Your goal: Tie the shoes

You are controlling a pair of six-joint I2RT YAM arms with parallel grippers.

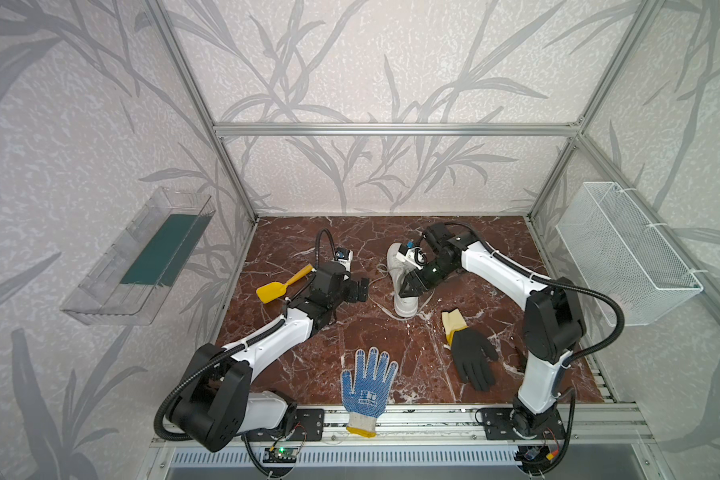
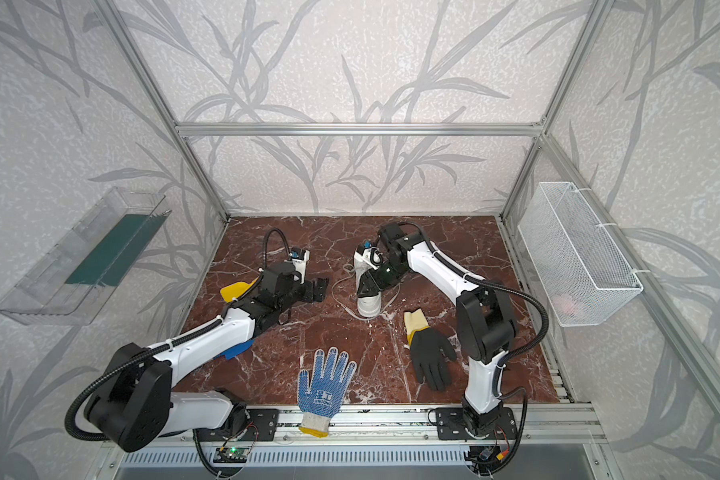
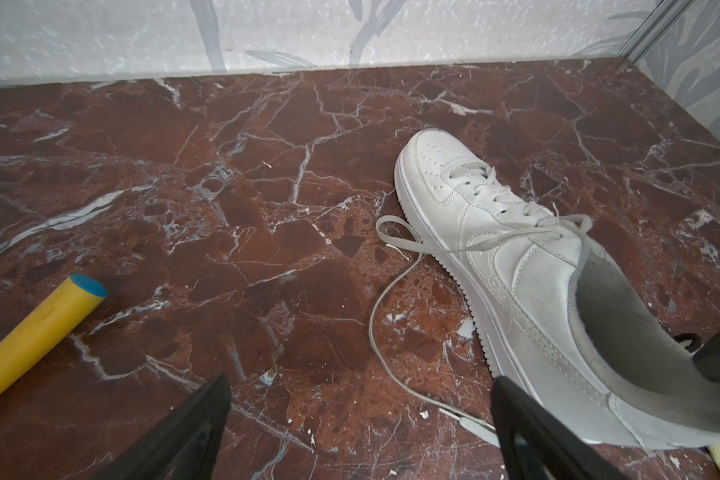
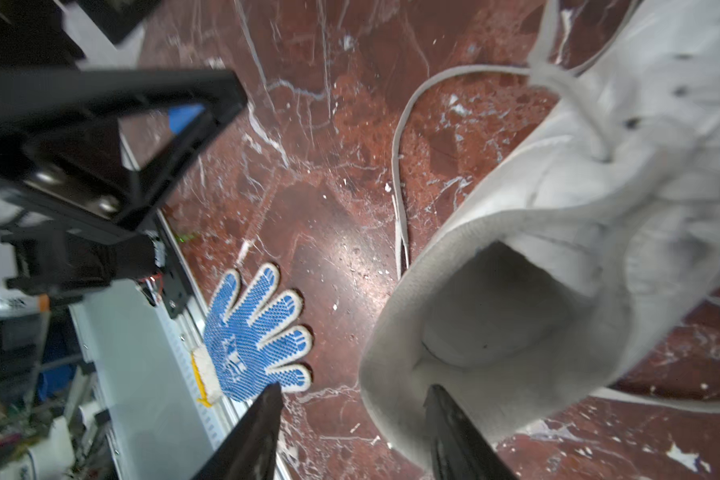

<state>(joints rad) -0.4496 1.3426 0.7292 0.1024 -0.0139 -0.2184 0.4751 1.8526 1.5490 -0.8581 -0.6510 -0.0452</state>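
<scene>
**White shoe under the right gripper, laces loose**

In both top views the right gripper (image 1: 408, 287) covers the middle of the shoe (image 1: 405, 309), so only its toe and heel show. The left wrist view cuts off the heel, and the right wrist view blurs the upper. The spatula (image 2: 233, 291) is mostly hidden behind the left arm (image 2: 208, 340) in a top view.

The shoe stands upright at the back middle of the table (image 1: 308, 232), toe toward the back wall. It is all white and smooth, with stitched panels, a perforated toe, a thick ridged sole and a grey fabric lining. Its flat laces (image 3: 375, 324) lie untied, curling over the veined red-brown marble.

The right jaws stand apart: one finger is over the heel collar and the other is clear of the shoe. The left gripper (image 3: 358, 415), beside the shoe, gapes wide and holds nothing.
</scene>
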